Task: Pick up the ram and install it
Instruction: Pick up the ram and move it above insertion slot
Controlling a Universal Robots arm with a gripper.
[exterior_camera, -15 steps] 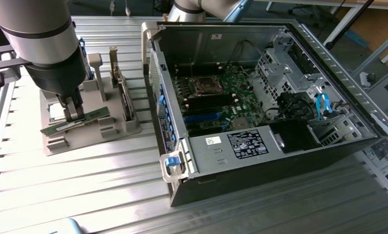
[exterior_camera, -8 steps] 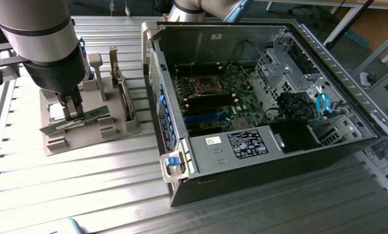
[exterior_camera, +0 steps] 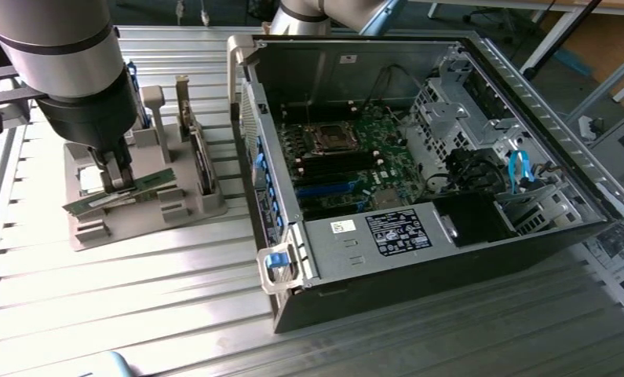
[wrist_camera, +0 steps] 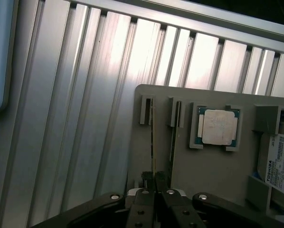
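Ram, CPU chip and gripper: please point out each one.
ram (exterior_camera: 92,202), exterior view, its green board.
CPU chip (wrist_camera: 219,127), wrist view, its silver lid.
gripper (wrist_camera: 155,180), wrist view, midway between its fingertips.

The ram (exterior_camera: 86,203) is a long, narrow green circuit-board stick with a pale label strip on its face. It is held on edge above the grey holder (exterior_camera: 176,210), running along the holder's edge nearest the exterior camera, with its end toward the exterior view's left sitting slightly lower. The gripper (exterior_camera: 118,187) is clamped on its middle, one finger against each face. In the wrist view the ram (wrist_camera: 153,137) appears edge-on as a thin line running from between the closed fingertips of the gripper (wrist_camera: 154,178) to the end post of a slot below.
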